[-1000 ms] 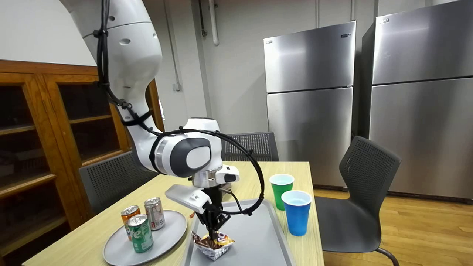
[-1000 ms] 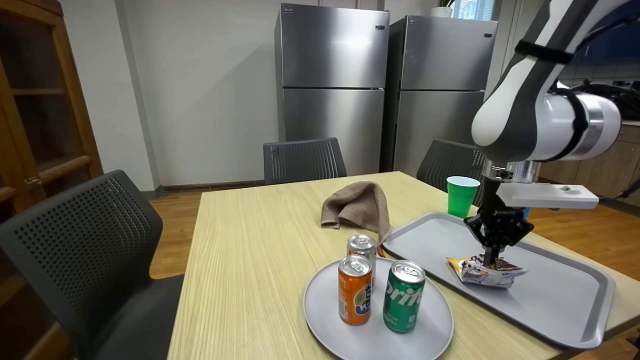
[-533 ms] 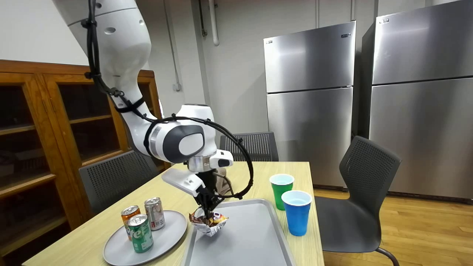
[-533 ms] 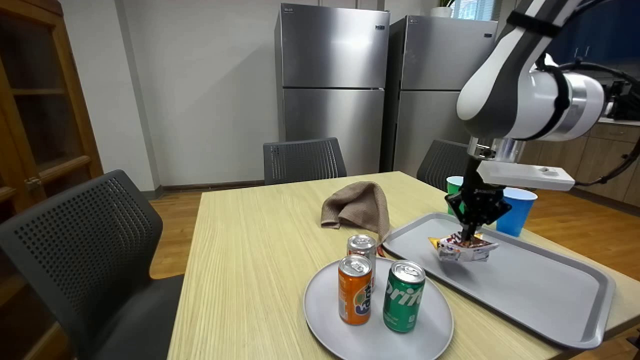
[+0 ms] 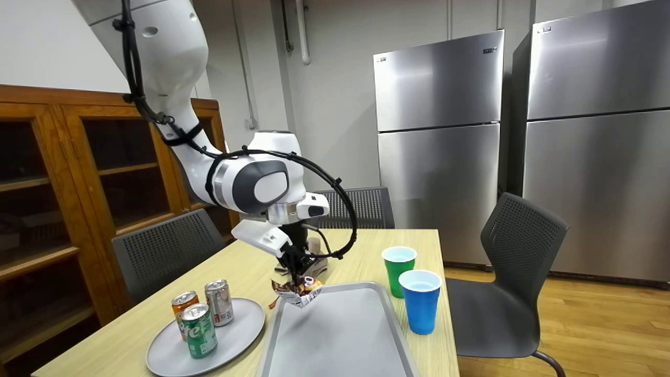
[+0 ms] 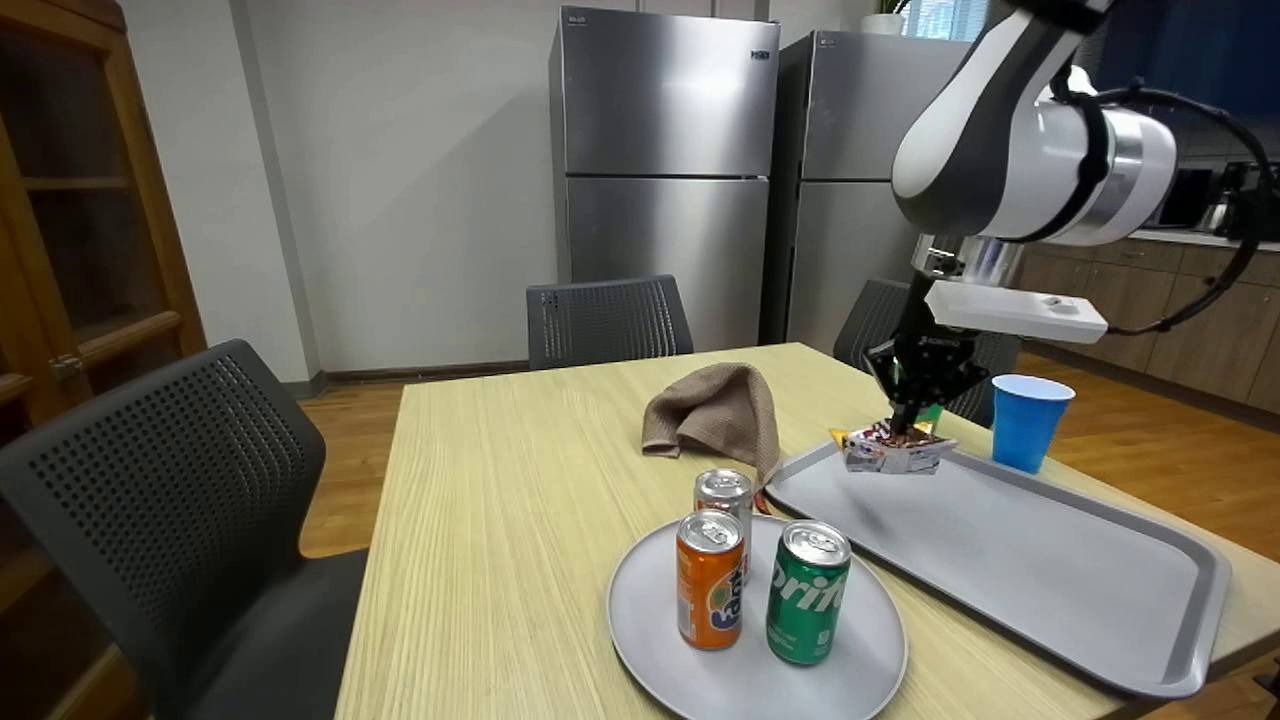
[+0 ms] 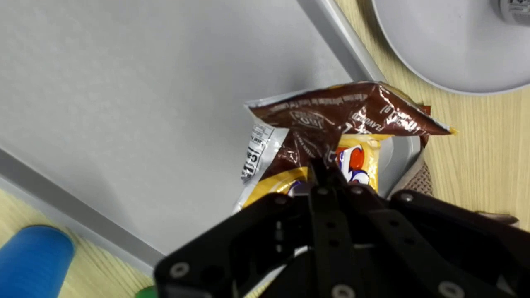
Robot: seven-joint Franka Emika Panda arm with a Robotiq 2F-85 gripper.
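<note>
Glossy, crinkled snack bag (image 7: 331,114), smooth matt tray (image 6: 1030,560), rough-woven cloth (image 6: 712,410), wood-grained tabletop (image 6: 500,500), satiny metal refrigerators (image 6: 668,200)

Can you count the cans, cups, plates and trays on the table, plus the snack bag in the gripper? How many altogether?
Cans: 3 (orange can, green can, silver can)
Cups: 2 (green cup, blue cup)
Plate: 1
Tray: 1
Snack bag, held in the gripper: 1
Total: 8

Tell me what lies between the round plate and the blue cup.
The gray tray, with the gripped brown snack bag partly over it; the wrist view shows this between round plate and blue cup.
</note>
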